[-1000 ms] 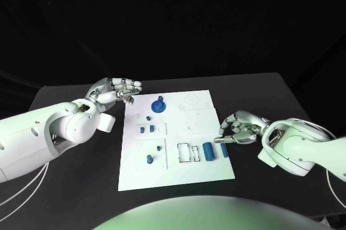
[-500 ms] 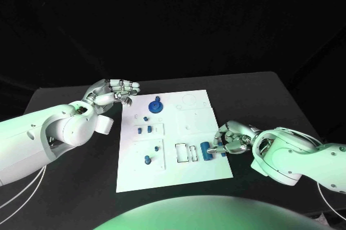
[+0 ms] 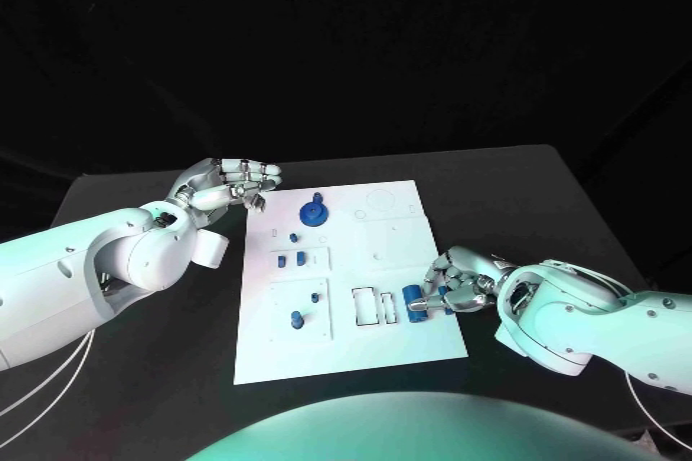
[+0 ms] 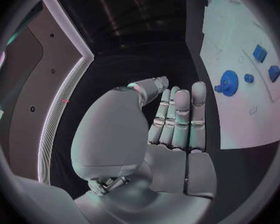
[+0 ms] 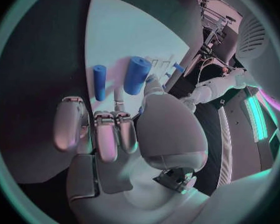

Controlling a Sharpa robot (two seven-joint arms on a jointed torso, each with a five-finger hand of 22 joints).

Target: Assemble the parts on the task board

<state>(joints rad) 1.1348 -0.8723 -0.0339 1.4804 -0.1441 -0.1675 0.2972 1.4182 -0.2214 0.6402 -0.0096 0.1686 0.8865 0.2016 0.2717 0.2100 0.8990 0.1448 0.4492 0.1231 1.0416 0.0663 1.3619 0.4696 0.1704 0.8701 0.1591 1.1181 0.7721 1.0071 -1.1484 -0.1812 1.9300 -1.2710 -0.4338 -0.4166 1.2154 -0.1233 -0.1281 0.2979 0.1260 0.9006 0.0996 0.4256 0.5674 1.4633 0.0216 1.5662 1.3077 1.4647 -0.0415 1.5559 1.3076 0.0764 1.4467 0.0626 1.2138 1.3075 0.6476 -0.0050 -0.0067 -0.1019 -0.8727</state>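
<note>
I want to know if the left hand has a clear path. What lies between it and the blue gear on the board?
In the head view, only bare black table and bare white task board lie between the left hand and the blue gear.

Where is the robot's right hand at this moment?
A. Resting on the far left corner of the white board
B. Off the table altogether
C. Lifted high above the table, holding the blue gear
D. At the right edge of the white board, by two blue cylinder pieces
D: the right hand sits at the right edge of the task board, with its fingertips right by the thick blue cylinder and the thin blue cylinder.
</note>
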